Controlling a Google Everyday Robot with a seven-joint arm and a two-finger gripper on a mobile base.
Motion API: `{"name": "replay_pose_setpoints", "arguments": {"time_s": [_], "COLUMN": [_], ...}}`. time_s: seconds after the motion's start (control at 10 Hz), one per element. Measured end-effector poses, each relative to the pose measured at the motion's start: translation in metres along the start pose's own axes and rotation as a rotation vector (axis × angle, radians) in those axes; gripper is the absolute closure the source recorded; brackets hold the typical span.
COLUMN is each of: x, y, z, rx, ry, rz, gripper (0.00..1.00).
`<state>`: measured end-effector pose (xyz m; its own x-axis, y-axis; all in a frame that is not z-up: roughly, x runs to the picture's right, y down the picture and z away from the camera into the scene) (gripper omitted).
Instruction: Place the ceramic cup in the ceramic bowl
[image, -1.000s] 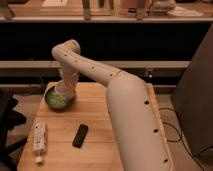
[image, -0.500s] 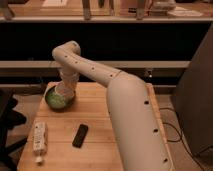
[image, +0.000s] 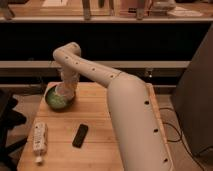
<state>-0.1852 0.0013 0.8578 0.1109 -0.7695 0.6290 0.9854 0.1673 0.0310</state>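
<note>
End effector (image: 65, 93) reaches down into the ceramic bowl (image: 51, 100) near the tabletop's (image: 95, 125) far left corner; its grip cannot be made out. Ceramic cup (image: 64, 95), pale, seems low inside the bowl, so placement looks nearly done; next comes releasing and lifting clear.

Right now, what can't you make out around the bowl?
Camera view only:
- Gripper: down at the bowl; the arm's wrist hides its tip.
- Cup: not separable from the pale arm end, so whether it is held or released is unclear.
- Bowl's inside: partly covered by the arm.
- Bowl's right rim: behind the arm.
</note>
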Motion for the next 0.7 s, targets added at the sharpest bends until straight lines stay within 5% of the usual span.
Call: {"name": "replay_pose_setpoints", "arguments": {"time_s": [0.5,0.7], "x": [-0.0002,-0.0003], "y": [0.0022,0.0035], "z": [0.0054,0.0082], "rx": [0.000,0.001], "ry": [-0.002,-0.004], "rz": [-0.007,-0.009], "gripper": [0.70,0.53]}}
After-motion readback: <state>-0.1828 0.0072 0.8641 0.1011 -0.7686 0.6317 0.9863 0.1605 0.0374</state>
